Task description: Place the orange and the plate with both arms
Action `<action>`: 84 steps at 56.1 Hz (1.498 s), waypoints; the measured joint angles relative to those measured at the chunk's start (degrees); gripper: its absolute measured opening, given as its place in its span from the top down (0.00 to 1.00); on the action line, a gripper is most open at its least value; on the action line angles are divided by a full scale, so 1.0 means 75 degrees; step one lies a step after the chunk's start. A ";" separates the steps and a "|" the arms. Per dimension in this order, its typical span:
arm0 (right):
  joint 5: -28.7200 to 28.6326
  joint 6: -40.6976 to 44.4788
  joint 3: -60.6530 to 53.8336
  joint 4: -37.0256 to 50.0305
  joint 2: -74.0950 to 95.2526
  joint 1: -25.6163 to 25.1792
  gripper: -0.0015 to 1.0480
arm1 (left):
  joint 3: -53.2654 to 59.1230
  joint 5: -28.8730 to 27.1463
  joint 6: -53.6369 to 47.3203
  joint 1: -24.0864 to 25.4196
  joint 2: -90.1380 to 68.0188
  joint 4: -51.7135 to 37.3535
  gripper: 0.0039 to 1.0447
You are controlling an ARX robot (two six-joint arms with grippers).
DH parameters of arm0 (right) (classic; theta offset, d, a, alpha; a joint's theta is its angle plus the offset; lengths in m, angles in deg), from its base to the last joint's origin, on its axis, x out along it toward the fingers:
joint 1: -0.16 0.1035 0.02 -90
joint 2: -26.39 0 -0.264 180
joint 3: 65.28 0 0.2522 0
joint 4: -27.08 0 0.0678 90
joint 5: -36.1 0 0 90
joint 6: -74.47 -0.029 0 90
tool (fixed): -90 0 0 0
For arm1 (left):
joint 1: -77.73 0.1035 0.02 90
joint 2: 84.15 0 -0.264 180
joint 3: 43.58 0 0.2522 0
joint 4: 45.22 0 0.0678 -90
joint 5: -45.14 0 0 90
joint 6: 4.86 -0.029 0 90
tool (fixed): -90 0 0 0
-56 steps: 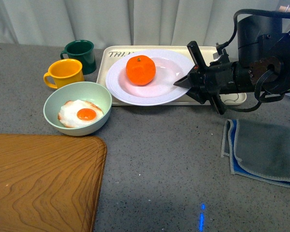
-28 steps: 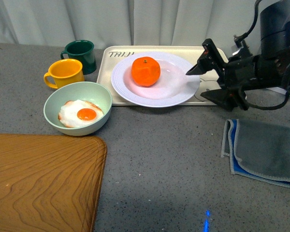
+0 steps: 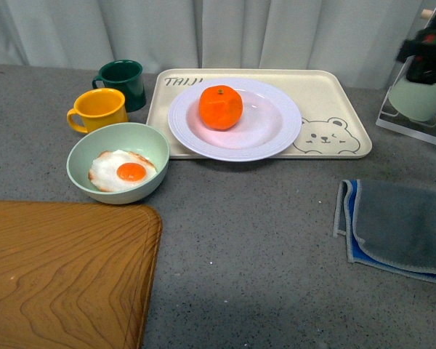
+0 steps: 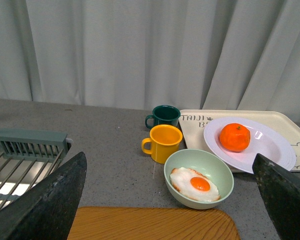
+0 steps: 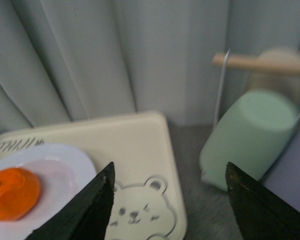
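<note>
Pulled back off the plate (image 3: 235, 120), my right hand (image 5: 169, 165) is spread wide.
Orange (image 3: 220, 107) sits on the plate; my left hand (image 4: 169, 156) gapes too.

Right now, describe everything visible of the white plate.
The plate is large, round, white and glossy, ceramic-looking, deep with a wide ridged rim. It sits level on the cream bear tray, its near rim reaching the tray's front edge. The orange rests in it, left of centre. Nothing else touches it.
</note>
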 joint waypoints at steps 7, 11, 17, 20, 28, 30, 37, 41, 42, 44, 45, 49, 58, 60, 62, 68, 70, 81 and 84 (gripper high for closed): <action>-0.0087 0.0522 -0.1032 0.0574 -0.1072 -0.0166 0.67 | 0.0000 0.0000 0.0000 0.0000 0.0000 0.0000 0.06; -0.0166 0.0624 -0.1515 0.0565 -0.1416 -0.0233 0.79 | 0.0000 0.0000 0.0000 0.0000 0.0003 0.0000 0.06; -0.0291 0.0711 -0.2168 0.0475 -0.2052 -0.0329 0.98 | 0.0000 0.0000 0.0000 0.0000 0.0003 0.0000 0.06; -0.0341 0.0746 -0.2489 0.0326 -0.2553 -0.0385 0.99 | 0.0000 0.0000 0.0000 0.0000 0.0003 0.0000 0.06; -0.0729 0.0746 -0.2958 -0.0525 -0.3850 -0.0659 0.99 | 0.0000 0.0000 0.0000 0.0000 0.0000 0.0000 0.06; -0.0831 0.0749 -0.3060 -0.0597 -0.4068 -0.0761 0.99 | 0.0000 0.0003 0.0000 0.0000 0.0003 0.0000 0.06; -0.0836 0.0746 -0.3459 -0.0950 -0.4809 -0.0921 0.99 | 0.0000 0.0000 0.0000 0.0000 0.0003 0.0000 0.06; -0.0851 0.0746 -0.3649 -0.1198 -0.5217 -0.0918 0.99 | 0.0000 0.0000 0.0000 0.0000 0.0000 0.0000 0.06; -0.0860 0.0746 -0.3675 -0.1230 -0.5272 -0.0918 0.99 | 0.0000 0.0000 0.0000 0.0000 0.0003 0.0000 0.06; -0.0863 0.0746 -0.3768 -0.1364 -0.5508 -0.0921 0.99 | 0.0000 0.0000 0.0000 0.0000 0.0003 0.0000 0.06; -0.0860 0.0746 -0.3789 -0.1402 -0.5569 -0.0921 0.99 | 0.0000 0.0003 0.0000 0.0000 0.0003 0.0000 0.06; -0.0863 0.0749 -0.3923 -0.1658 -0.5974 -0.0921 0.99 | 0.0000 0.0000 0.0000 0.0000 0.0003 0.0000 0.06; -0.0868 0.0746 -0.4179 -0.2419 -0.6994 -0.0921 0.99 | 0.0000 0.0000 0.0000 0.0000 0.0003 0.0000 0.06; -0.0868 0.0746 -0.4234 -0.2588 -0.7227 -0.0921 0.99 | 0.0000 0.0000 0.0000 0.0000 0.0003 0.0000 0.06; -0.0866 0.0746 -0.4275 -0.2751 -0.7446 -0.0921 0.99 | 0.0000 0.0000 0.0000 0.0000 0.0003 0.0000 0.06; -0.0868 0.0746 -0.4374 -0.3241 -0.8017 -0.0921 0.99 | 0.0000 0.0000 0.0000 0.0000 0.0000 0.0000 0.06; -0.0868 0.0746 -0.4406 -0.3450 -0.8253 -0.0921 0.99 | 0.0000 0.0000 0.0000 0.0000 0.0003 0.0000 0.06; -0.0868 0.0746 -0.4497 -0.4494 -0.9448 -0.0921 0.99 | 0.0000 0.0000 0.0000 0.0000 0.0003 0.0000 0.06; -0.0868 0.0746 -0.4517 -0.4776 -0.9769 -0.0921 0.99 | 0.0000 0.0000 0.0000 0.0000 0.0003 0.0000 0.06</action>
